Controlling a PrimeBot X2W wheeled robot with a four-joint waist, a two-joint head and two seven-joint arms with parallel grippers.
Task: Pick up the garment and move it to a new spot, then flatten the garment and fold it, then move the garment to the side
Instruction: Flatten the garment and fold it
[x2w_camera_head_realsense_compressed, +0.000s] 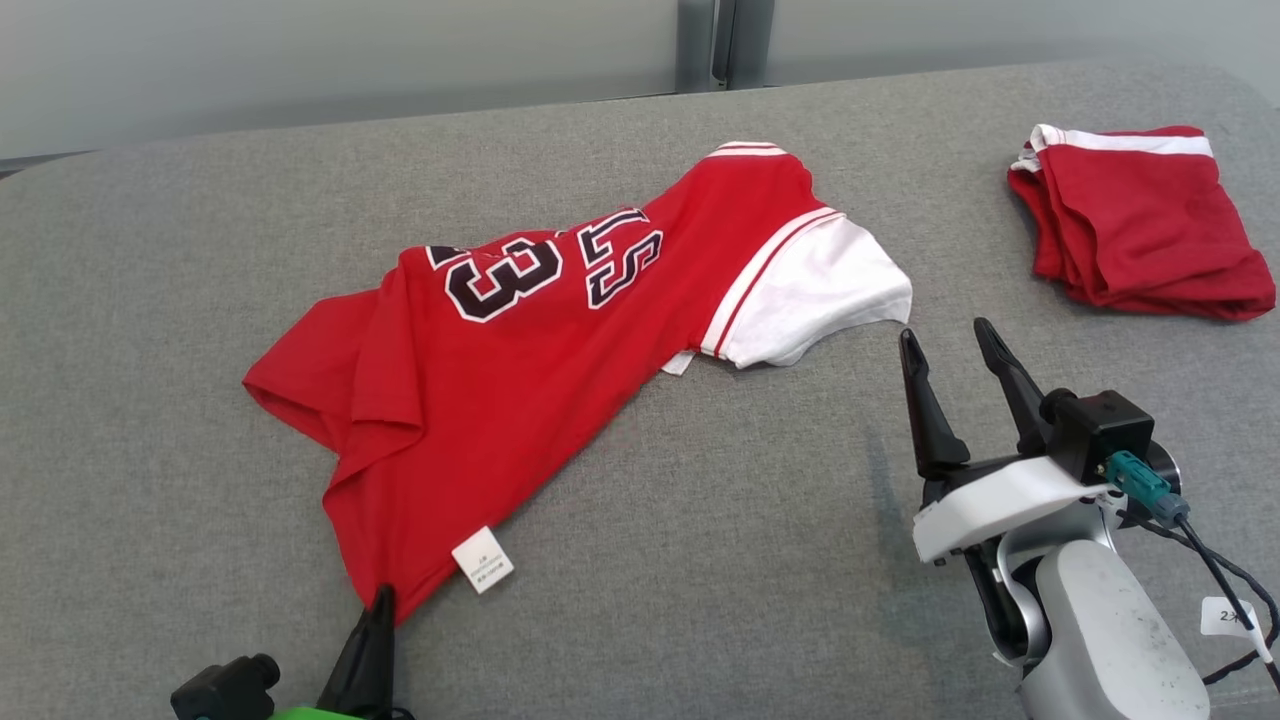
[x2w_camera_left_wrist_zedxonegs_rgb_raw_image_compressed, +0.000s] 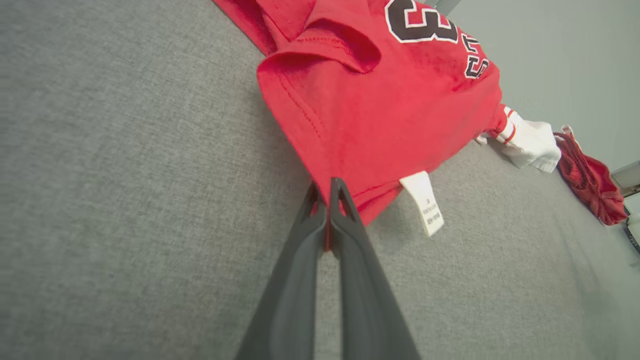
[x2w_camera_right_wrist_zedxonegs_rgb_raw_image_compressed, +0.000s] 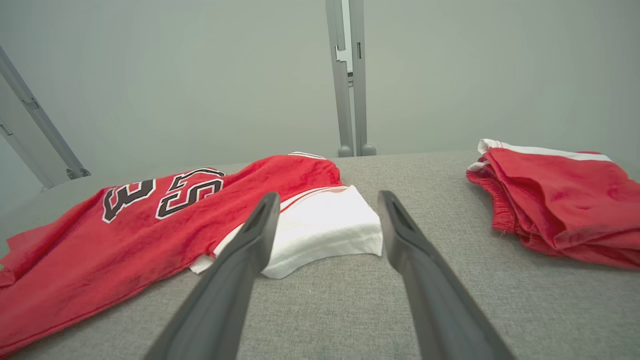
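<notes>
Head view: jersey (x2w_camera_head_realsense_compressed: 520, 370) long axis diagonal, collar (x2w_camera_head_realsense_compressed: 748, 150) far-right, hem (x2w_camera_head_realsense_compressed: 355, 540) near-left.

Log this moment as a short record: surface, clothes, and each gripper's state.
surface: grey fabric surface
garment: red jersey, rumpled, unfolded, white sleeve toward the right
tag: white tag at the near hem
left gripper: shut on the jersey's near hem corner
right gripper: open, empty, just short of the white sleeve
other: folded red shorts, far right
</notes>
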